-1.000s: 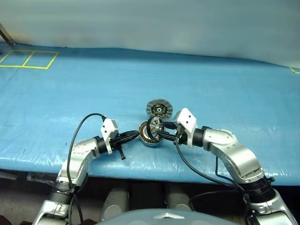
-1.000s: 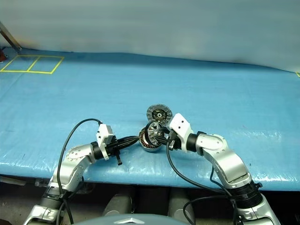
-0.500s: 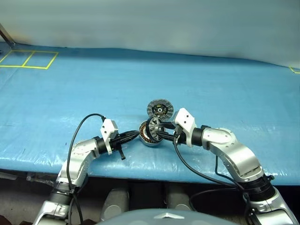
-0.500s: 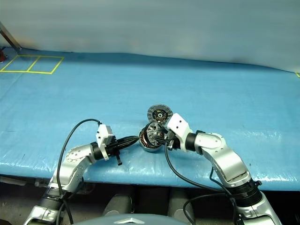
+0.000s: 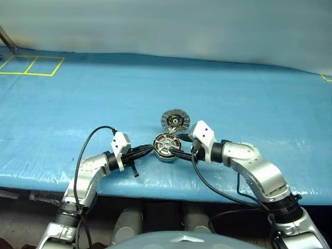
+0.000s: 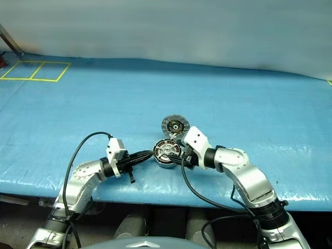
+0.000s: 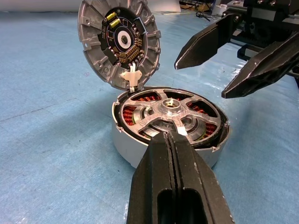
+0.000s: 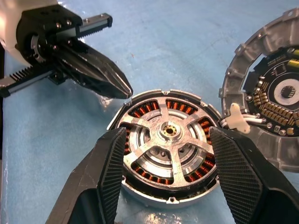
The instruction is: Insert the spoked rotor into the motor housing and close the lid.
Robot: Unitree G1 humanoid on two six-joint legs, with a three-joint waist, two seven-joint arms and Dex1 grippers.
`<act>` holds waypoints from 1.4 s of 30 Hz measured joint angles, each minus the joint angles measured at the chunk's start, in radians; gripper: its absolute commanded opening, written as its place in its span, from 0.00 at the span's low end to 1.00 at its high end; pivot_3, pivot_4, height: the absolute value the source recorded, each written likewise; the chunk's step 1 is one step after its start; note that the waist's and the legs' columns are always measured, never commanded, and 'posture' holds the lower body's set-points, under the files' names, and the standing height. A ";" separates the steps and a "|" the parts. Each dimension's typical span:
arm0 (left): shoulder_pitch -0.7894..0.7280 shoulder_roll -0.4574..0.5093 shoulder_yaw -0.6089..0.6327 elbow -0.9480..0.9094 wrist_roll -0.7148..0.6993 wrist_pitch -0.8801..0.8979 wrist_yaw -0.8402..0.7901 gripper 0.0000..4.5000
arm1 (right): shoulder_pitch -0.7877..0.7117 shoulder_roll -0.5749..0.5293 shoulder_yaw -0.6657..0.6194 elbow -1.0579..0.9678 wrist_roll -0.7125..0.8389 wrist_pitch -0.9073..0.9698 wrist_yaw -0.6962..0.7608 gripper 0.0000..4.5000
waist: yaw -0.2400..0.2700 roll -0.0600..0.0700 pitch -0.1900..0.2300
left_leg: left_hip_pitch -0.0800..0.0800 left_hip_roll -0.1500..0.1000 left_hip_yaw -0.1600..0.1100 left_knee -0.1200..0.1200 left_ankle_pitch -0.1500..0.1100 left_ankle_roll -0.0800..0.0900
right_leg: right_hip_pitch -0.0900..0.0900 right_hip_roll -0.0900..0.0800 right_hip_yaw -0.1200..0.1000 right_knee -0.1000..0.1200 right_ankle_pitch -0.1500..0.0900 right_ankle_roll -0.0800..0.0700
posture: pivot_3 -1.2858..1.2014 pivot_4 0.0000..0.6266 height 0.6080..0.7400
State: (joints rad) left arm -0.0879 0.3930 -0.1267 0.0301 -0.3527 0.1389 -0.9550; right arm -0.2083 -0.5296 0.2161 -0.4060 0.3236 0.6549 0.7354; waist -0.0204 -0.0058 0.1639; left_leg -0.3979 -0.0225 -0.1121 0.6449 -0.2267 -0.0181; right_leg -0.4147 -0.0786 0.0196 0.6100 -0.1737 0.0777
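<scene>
Right gripper (image 8: 166, 172) spread wide, empty — left gripper (image 7: 174, 140) closed, empty

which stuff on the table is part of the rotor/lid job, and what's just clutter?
Job:
- spoked rotor, lying flat in the motor housing
- lid, open, standing tilted beside the housing
- left pincer, shut, at the housing rim
- right pincer, open, straddling the housing

Lying about:
- yellow tape squares on the blue table cover, far left
</scene>
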 measured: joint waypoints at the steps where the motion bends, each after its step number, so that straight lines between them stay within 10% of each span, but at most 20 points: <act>1: 0.000 0.000 0.000 0.000 0.000 0.000 0.000 0.00 | 0.000 0.004 -0.011 0.000 0.003 0.000 -0.002 0.66 | 0.000 0.000 0.000 | 0.000 0.000 0.000 0.000 0.000 0.000 | 0.000 0.000 0.000 0.000 0.000 0.000 | 0.52 0.24 1.00; 11: 0.000 -0.007 -0.001 0.000 0.002 -0.002 0.003 0.00 | 0.018 0.075 -0.018 0.059 0.018 -0.004 -0.031 0.03 | 0.000 0.000 0.000 | 0.000 0.000 0.000 0.000 0.000 0.000 | 0.000 0.000 0.000 0.000 0.000 0.000 | 0.52 0.24 1.00; 42: 0.009 -0.009 -0.001 0.000 0.024 -0.014 0.011 0.00 | -0.003 0.062 0.149 0.090 -0.144 -0.041 -0.089 0.03 | -0.004 -0.001 -0.004 | 0.004 0.001 0.000 0.002 0.000 0.000 | 0.003 0.000 0.000 0.001 0.000 0.000 | 0.52 0.24 1.00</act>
State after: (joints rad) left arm -0.0793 0.3837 -0.1273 0.0301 -0.3290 0.1250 -0.9435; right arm -0.2110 -0.4677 0.3653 -0.3160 0.1796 0.6140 0.6466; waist -0.0245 -0.0072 0.1595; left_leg -0.3938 -0.0219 -0.1121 0.6464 -0.2266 -0.0183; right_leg -0.4118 -0.0785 0.0196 0.6106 -0.1738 0.0777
